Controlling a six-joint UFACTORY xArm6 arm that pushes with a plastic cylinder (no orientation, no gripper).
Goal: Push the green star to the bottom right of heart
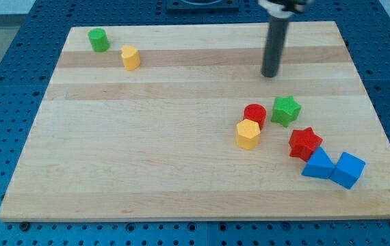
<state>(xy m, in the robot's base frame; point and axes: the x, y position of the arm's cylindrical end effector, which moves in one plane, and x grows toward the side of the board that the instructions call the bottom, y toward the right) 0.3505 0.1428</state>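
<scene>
The green star (pixel 286 110) lies right of the board's middle. It sits close to a round red block (pixel 254 114) on its left. A yellow block (pixel 248 134), six-sided by the look of it, sits just below the red one. Another yellow block (pixel 131 58) lies at the top left; its shape is unclear and it could be the heart. My tip (pixel 270 75) rests on the board above the green star, slightly to its left, with a clear gap between them.
A red star (pixel 305 142) lies below and right of the green star. A blue triangle (pixel 317 165) and a blue cube (pixel 349 169) sit near the wooden board's (pixel 147 171) bottom right. A green round block (pixel 99 39) is at the top left corner.
</scene>
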